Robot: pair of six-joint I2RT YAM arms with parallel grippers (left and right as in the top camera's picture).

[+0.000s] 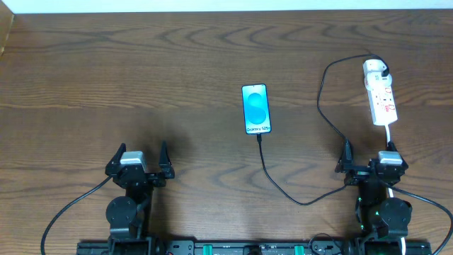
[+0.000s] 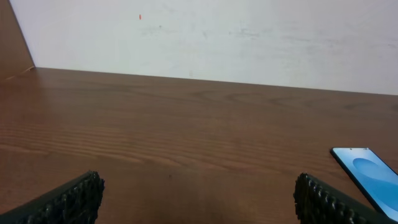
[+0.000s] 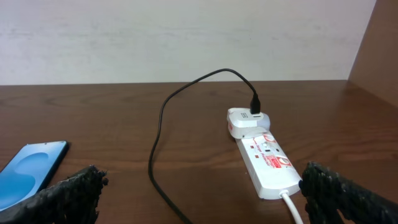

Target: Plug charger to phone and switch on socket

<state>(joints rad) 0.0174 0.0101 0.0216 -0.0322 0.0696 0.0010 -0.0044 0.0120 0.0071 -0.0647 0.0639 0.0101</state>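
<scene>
The phone lies face up mid-table with a cyan screen; it also shows at the edge of both wrist views. The black charger cable runs from the phone's near edge, loops toward me, then rises right to a white adapter plugged into the far end of the socket. I cannot tell if the connector tip is seated in the phone. My left gripper is open over bare wood. My right gripper is open just short of the socket's near end.
The socket's white cord trails toward my right arm, passing beside the right finger. A pale wall stands behind the table's far edge. A wooden side panel rises on the right.
</scene>
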